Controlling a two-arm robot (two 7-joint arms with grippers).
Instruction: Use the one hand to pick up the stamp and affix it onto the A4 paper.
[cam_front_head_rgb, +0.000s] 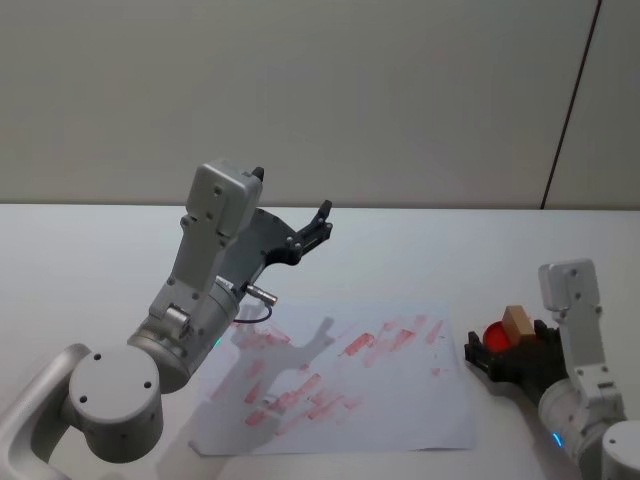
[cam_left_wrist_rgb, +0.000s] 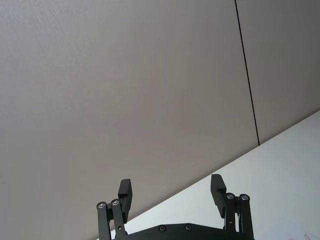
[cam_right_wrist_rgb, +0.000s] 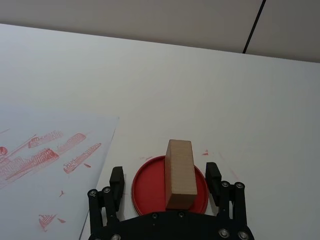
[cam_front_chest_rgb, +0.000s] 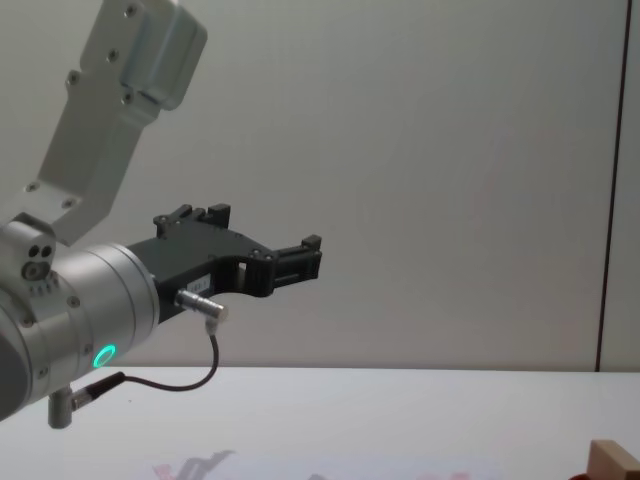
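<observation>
Two pincers were in view, and only one was placed for the job. The right pincer (cam_right_wrist_rgb: 165, 176) sat low over the surface (cam_right_wrist_rgb: 260, 110) with its fingers (cam_right_wrist_rgb: 116, 178) spread wide. One finger was on either side of the wooden stamp (cam_right_wrist_rgb: 179, 172), and neither touched it. The stamp stood upright on a round red ink pad (cam_right_wrist_rgb: 147, 187), just beside the right edge of the A4 paper (cam_front_head_rgb: 400, 395). The paper lay flat and already carried many smeared red marks. The left pincer (cam_front_head_rgb: 315, 228) hung well above the paper's far left corner, likewise spread, gripping nothing and aimed at the wall.

The stamp looked like a small solid block of pale wood, so it was probably light, rigid and hard to damage. Its plain flat faces should give the pads a fair bite. The best hold seemed to be across its two broad sides, around mid-height or above, taken squarely so the block could not twist and the inked base stayed clear. The ink might make it cling a little to the pad, so a straight lift seemed wise. The thin sheet could slide or rise with the stamp, which called for a straight press and a clean release.
</observation>
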